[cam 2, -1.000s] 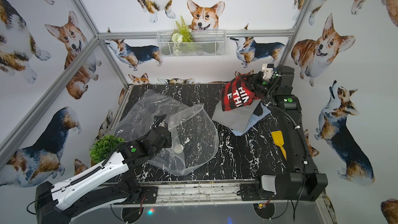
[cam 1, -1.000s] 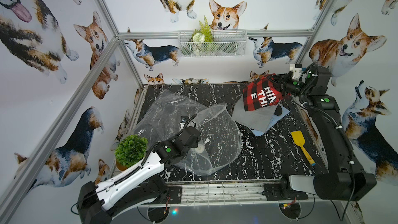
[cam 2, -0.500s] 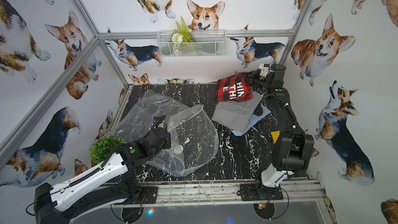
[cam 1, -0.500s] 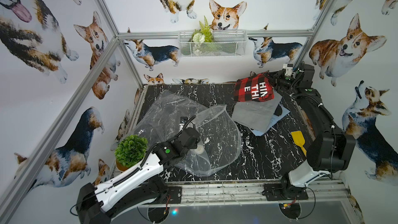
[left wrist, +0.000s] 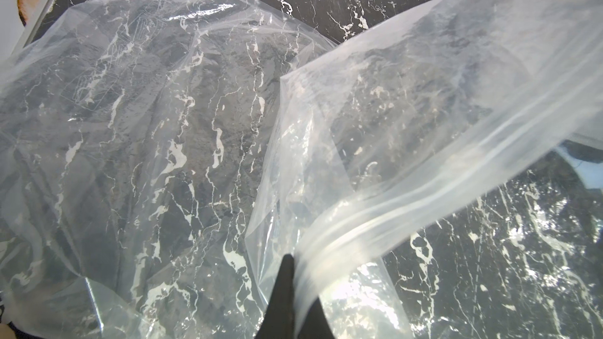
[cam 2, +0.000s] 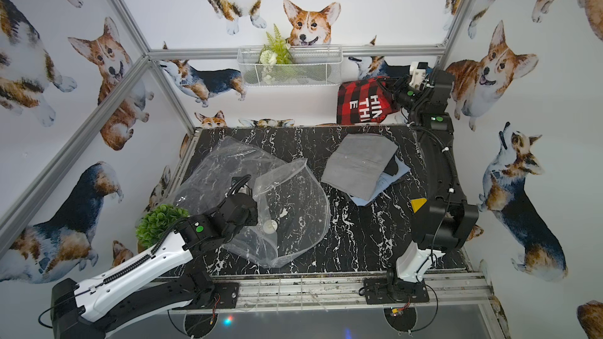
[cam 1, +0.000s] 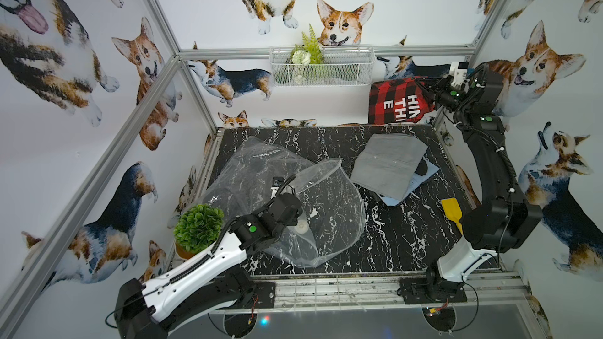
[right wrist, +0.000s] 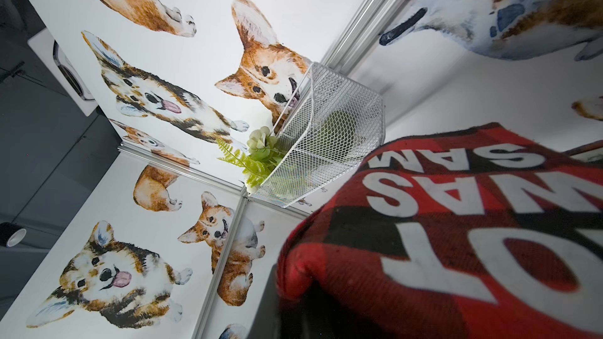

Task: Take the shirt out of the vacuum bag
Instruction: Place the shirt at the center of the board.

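The right gripper, clenched on a red-and-black plaid shirt with white lettering, holds it aloft at the upper right of both top views, clear of the black marbled table. The large clear, crinkly plastic vacuum bag lies crumpled left of centre, its zip-seal edge pinched tight in the left gripper, as the left wrist view shows.

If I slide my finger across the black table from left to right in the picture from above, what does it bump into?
Little green potted plant → clear vacuum bag → folded grey shirt → yellow spatula.
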